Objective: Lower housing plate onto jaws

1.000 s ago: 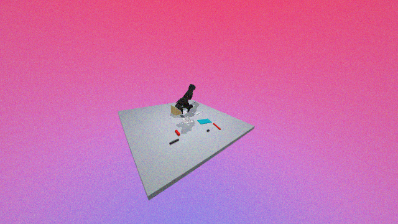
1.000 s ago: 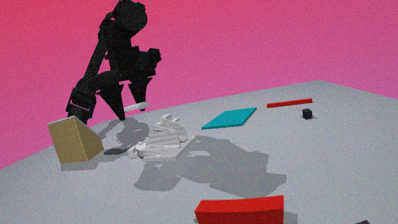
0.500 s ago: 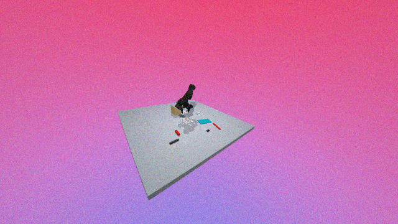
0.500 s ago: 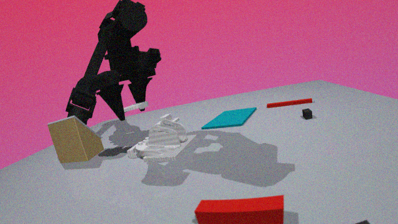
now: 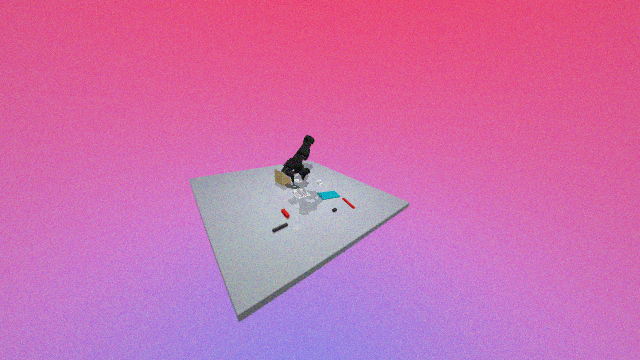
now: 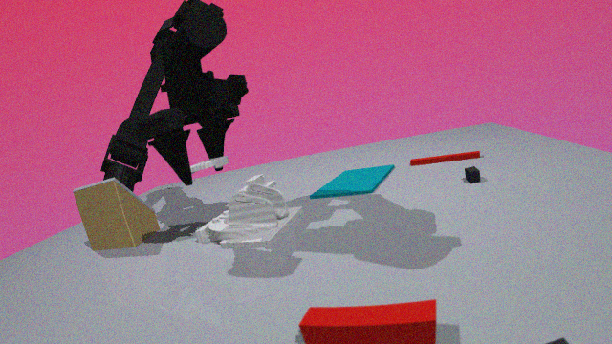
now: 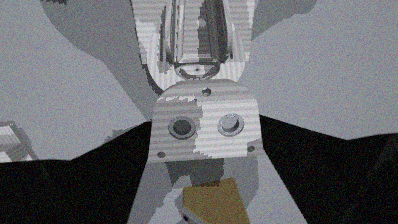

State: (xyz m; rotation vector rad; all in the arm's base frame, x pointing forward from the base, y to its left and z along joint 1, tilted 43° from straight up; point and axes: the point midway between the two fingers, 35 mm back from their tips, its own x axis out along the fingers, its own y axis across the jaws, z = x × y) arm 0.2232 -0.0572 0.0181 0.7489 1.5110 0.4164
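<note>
The white housing plate (image 6: 203, 166) (image 7: 207, 107) is held roughly level between the two black fingers of my gripper (image 5: 299, 181) (image 6: 205, 175) (image 7: 203, 123). It has two round collared holes and several small holes. The white ribbed jaw assembly (image 5: 301, 193) (image 6: 255, 212) (image 7: 200, 35) stands on the table. In the exterior view the plate hangs above table height, to the left of the assembly and apart from it. In the wrist view the plate's rounded edge overlaps the assembly's near end. The stubs and pins cannot be told apart clearly.
A tan wedge block (image 5: 281, 178) (image 6: 107, 215) (image 7: 215, 202) stands near the arm. A teal slab (image 5: 328, 195) (image 6: 356, 182), a thin red bar (image 5: 348, 203) (image 6: 445, 159), a black cube (image 5: 334, 210) (image 6: 472, 175), a red block (image 5: 285, 213) (image 6: 368, 322) and a black bar (image 5: 280, 227) lie farther out.
</note>
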